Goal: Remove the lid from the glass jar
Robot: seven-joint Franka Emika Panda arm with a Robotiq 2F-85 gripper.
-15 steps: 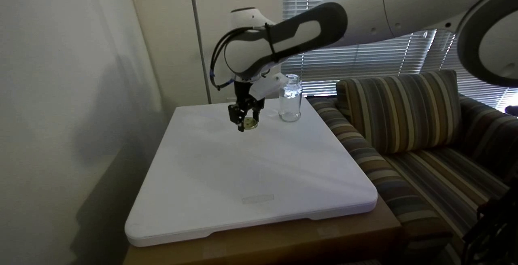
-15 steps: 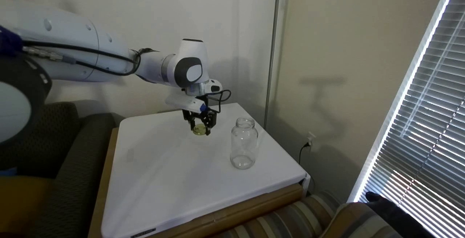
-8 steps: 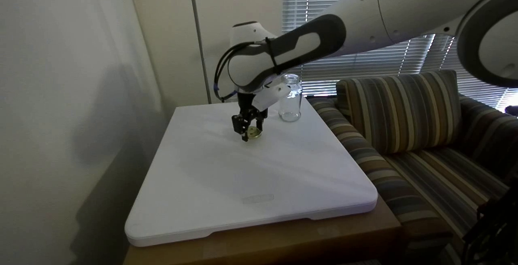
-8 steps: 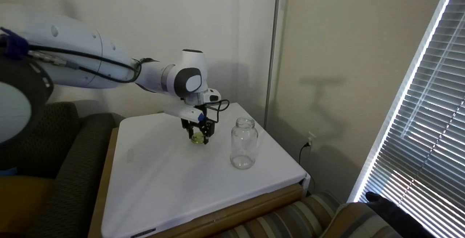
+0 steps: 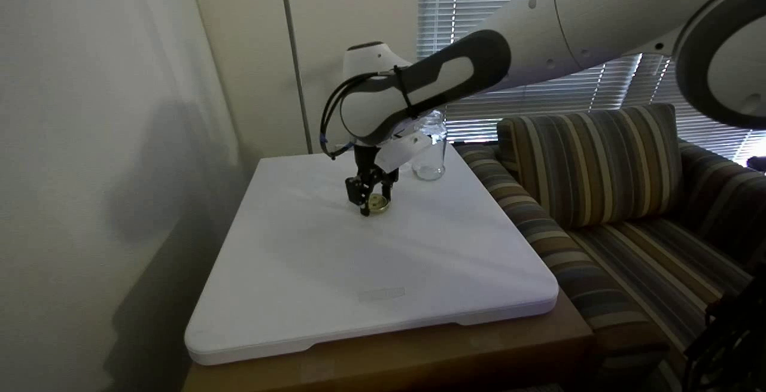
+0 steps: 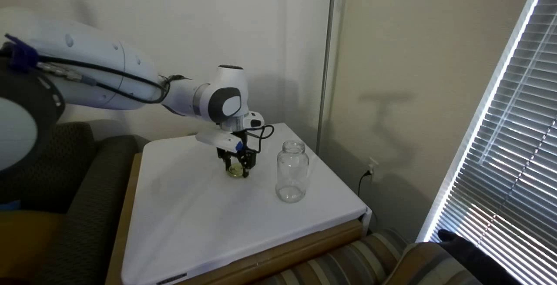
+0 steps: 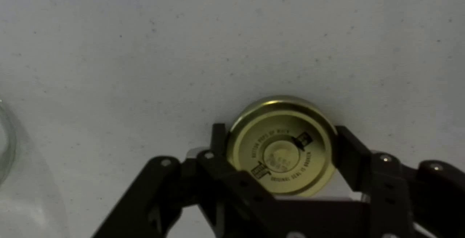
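Board (image 6: 187, 215) lies straight under the lid (image 7: 282, 149), contact unclear; the gripper (image 6: 236, 169) clasps the lid, the jar (image 6: 292, 172) apart to the right.

In an exterior view the table (image 5: 359, 260) offers wide open room to pass on its near half, while beyond the gripper (image 5: 377, 204) the upright jar (image 5: 429, 163) stands in the way and the striped sofa arm (image 5: 547, 239) runs close along one side.

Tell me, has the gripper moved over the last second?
Yes, downward: in both exterior views the gripper, holding the lid, is lower than before against the standing jar.
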